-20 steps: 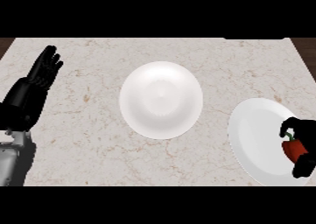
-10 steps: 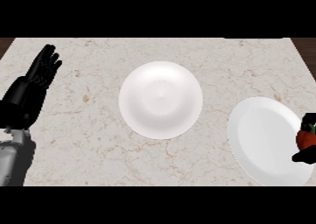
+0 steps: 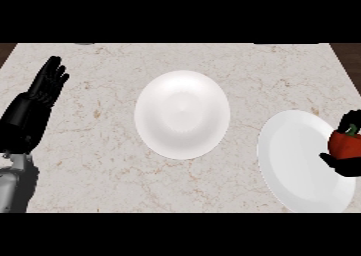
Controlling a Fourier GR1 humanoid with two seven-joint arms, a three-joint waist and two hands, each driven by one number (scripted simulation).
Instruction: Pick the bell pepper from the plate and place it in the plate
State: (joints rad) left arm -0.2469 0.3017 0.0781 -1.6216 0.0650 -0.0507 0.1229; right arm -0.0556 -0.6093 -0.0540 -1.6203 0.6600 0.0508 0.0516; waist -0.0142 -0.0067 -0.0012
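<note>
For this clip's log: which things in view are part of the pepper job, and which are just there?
In the job:
- red bell pepper, held in the black right hand
- round white plate at the right, with the pepper at its right edge
- round white plate in the centre

Just there:
- black left hand, open and resting at the left
- beige marbled counter top

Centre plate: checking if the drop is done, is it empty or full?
Empty: the centre plate is bare white; the bell pepper is in the right hand, over the right plate.
</note>
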